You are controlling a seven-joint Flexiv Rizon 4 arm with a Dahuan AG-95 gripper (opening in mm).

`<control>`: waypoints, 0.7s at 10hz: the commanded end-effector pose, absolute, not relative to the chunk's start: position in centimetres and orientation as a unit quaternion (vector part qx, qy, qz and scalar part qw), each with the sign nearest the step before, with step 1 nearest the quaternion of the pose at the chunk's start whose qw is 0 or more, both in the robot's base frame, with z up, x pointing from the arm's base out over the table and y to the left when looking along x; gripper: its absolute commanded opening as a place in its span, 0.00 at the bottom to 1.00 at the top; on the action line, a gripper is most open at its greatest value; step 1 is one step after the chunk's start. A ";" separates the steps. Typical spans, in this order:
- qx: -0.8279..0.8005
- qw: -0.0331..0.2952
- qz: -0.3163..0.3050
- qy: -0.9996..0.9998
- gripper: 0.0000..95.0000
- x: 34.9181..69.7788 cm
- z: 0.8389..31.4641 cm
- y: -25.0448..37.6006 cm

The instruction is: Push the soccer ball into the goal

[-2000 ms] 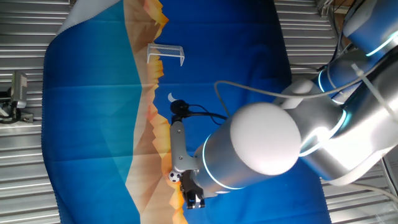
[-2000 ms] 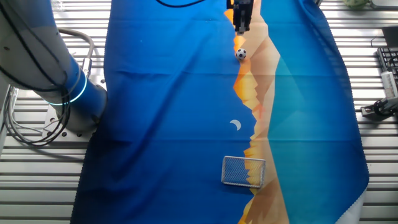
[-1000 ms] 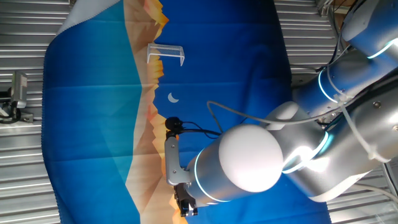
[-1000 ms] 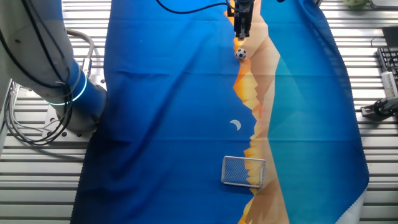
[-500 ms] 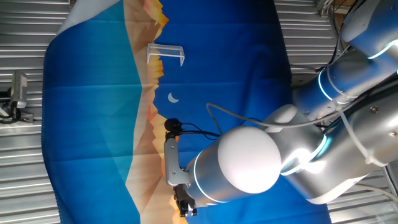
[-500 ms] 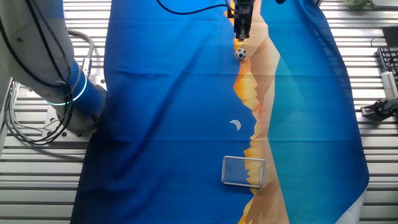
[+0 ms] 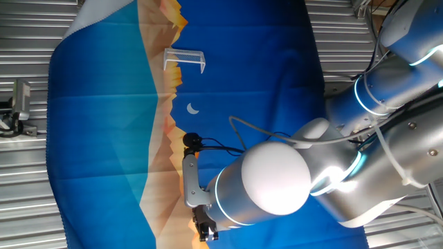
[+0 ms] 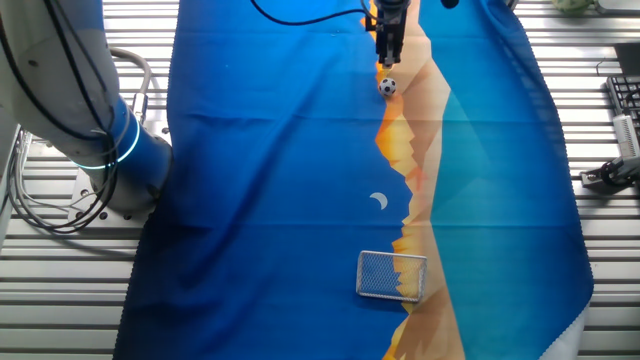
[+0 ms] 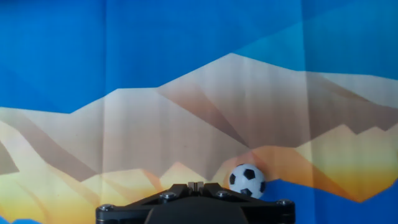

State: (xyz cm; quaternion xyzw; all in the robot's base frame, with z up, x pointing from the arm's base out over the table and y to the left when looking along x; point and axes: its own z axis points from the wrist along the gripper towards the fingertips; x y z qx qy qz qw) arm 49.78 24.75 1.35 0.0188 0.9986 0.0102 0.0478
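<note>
The ball (image 9: 247,180), judged light and free-rolling, is shown just ahead-right of the closed gripper (image 9: 194,185), best pushed centrally, not gripped.

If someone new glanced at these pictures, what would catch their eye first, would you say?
Probably the vivid blue cloth with its printed orange mountain ridge, draped over the table. Next, the tiny soccer ball at the far end, just in front of the tool, and the small mesh goal at the near end.
</note>
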 end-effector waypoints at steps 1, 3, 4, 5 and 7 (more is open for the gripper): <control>0.018 0.046 0.009 0.999 0.00 49.6 1.5 24.6; 0.019 0.045 0.009 0.999 0.00 49.6 1.5 24.6; 0.019 0.045 0.009 0.999 0.00 49.6 1.5 24.6; 0.019 0.044 0.009 0.999 0.00 49.6 1.5 24.6; 0.018 0.043 0.009 0.999 0.00 49.7 1.6 24.3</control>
